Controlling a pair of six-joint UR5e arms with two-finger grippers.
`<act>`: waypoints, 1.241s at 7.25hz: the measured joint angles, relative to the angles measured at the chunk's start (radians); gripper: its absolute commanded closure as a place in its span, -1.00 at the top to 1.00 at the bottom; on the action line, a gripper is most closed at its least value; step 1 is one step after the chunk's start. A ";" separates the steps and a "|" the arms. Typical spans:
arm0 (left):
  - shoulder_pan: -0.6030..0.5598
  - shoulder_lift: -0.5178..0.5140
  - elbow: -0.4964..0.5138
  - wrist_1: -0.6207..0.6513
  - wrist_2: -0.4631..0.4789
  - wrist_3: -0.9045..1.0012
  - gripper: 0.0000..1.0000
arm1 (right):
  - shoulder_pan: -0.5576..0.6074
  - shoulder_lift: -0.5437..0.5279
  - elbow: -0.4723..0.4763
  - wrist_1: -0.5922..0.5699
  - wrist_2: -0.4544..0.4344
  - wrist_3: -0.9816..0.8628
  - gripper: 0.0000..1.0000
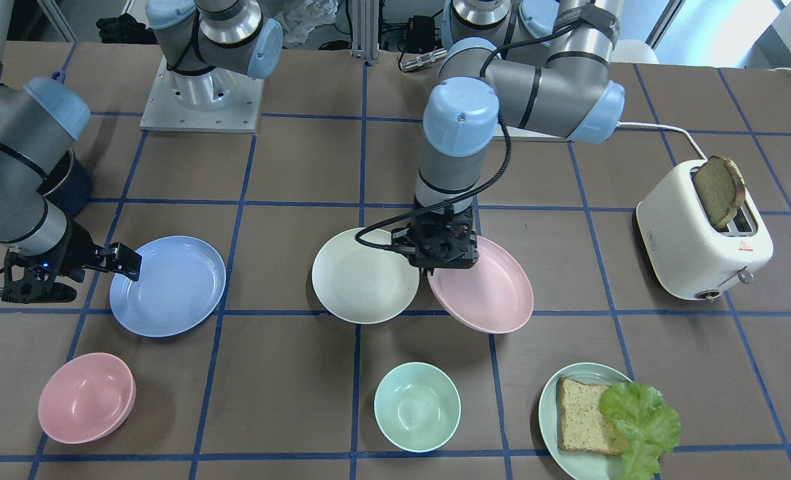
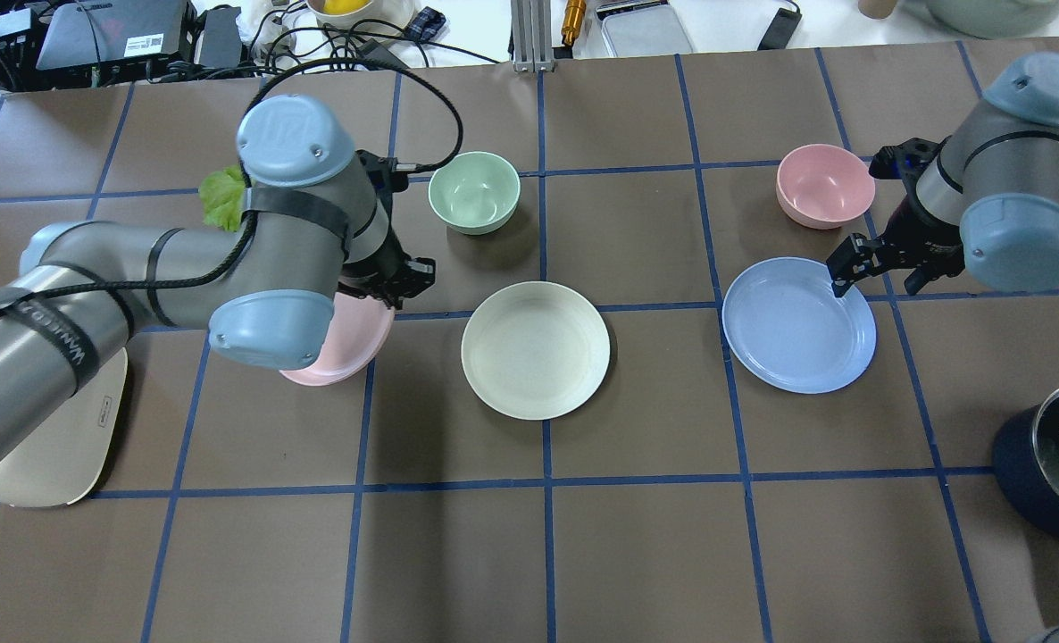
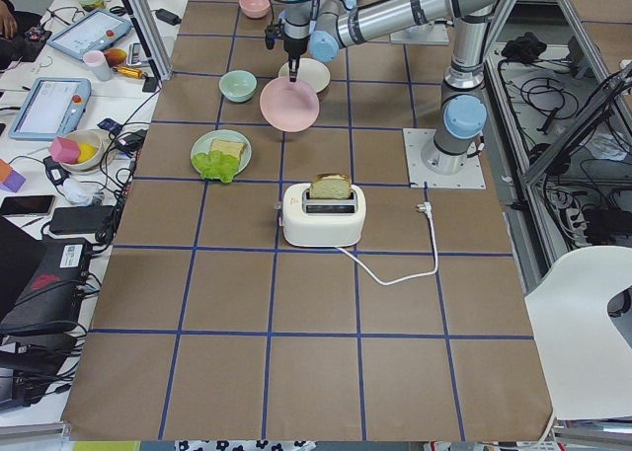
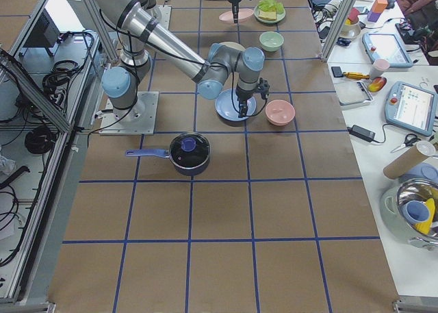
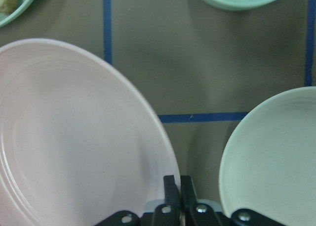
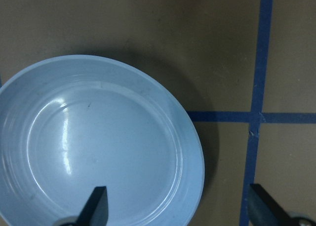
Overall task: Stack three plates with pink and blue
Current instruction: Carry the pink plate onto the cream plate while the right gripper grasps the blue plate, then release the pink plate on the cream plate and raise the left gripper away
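Note:
My left gripper (image 1: 430,268) is shut on the rim of the pale pink plate (image 1: 495,293) and holds it tilted, a little off the table. The plate is just beside the cream-white plate (image 1: 362,277), which lies flat at mid-table. In the left wrist view the closed fingertips (image 5: 177,186) pinch the pink plate's (image 5: 74,147) edge, with the cream plate (image 5: 276,157) to the right. My right gripper (image 1: 125,263) is open and straddles the rim of the light blue plate (image 1: 169,287), which lies flat. In the right wrist view one finger is over the blue plate (image 6: 98,152) and one is outside it.
A pink bowl (image 1: 85,398) sits next to the blue plate. A green bowl (image 1: 417,405) sits near the cream plate. A green plate (image 1: 552,407) holds bread and lettuce. A white toaster (image 1: 702,233) with toast stands on the left arm's side. A dark pot (image 2: 1052,460) stands near the right arm.

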 measured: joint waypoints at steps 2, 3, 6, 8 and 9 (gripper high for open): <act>-0.138 -0.080 0.095 -0.016 0.005 -0.079 -1.00 | -0.025 0.024 0.031 -0.038 0.006 -0.021 1.00; -0.185 -0.106 0.122 -0.041 0.002 -0.095 -1.00 | -0.031 0.039 0.053 -0.084 0.007 -0.024 1.00; -0.254 -0.141 0.152 -0.100 -0.001 -0.107 -1.00 | -0.042 0.067 0.076 -0.137 0.006 -0.023 0.98; -0.288 -0.158 0.154 -0.101 0.002 -0.111 -1.00 | -0.044 0.075 0.080 -0.134 0.004 -0.020 0.67; -0.296 -0.167 0.155 -0.097 0.005 -0.112 -0.02 | -0.045 0.076 0.086 -0.134 0.004 -0.013 0.14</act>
